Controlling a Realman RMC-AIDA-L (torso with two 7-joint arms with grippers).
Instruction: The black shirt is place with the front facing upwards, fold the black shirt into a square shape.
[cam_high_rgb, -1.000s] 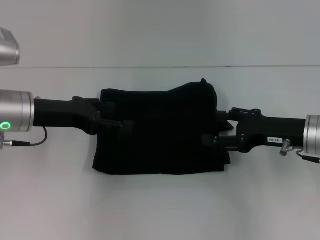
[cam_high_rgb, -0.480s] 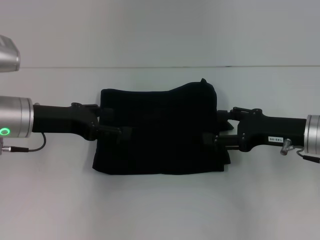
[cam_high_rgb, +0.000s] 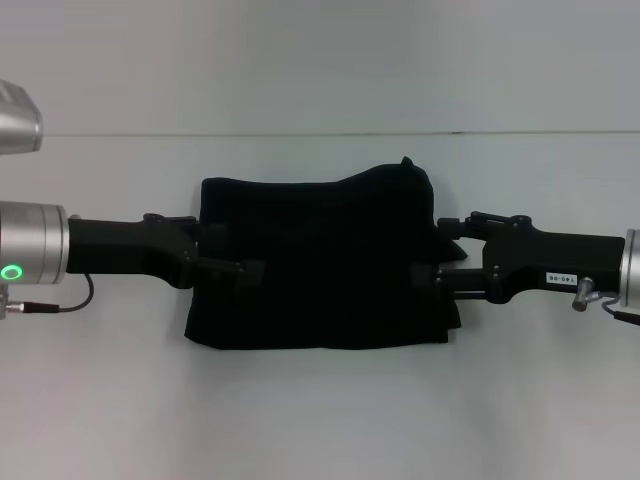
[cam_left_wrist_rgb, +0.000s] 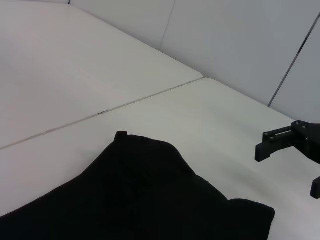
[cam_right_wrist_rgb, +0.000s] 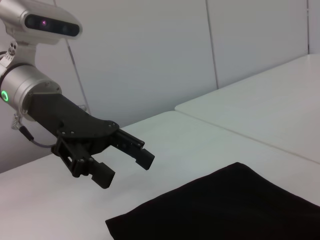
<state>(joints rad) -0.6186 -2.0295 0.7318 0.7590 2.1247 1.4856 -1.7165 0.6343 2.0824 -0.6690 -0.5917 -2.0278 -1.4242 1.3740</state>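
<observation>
Table (cam_high_rgb: 320, 420): white surface with a seam line running across its far part.

Black shirt (cam_high_rgb: 320, 265): lies folded into a rough rectangle at the table's middle, between the two arms; one small corner pokes up at its far edge. The lettering and neck label are folded out of sight.

Left gripper (cam_right_wrist_rgb: 127, 161): hangs above the shirt's left edge, fingers spread apart, nothing held. From the head view its black tips merge with the black fabric.

Right gripper (cam_high_rgb: 428, 274): hangs at the shirt's right edge, released, fingers apart and empty; cut off at the frame edge in the left wrist view.
</observation>
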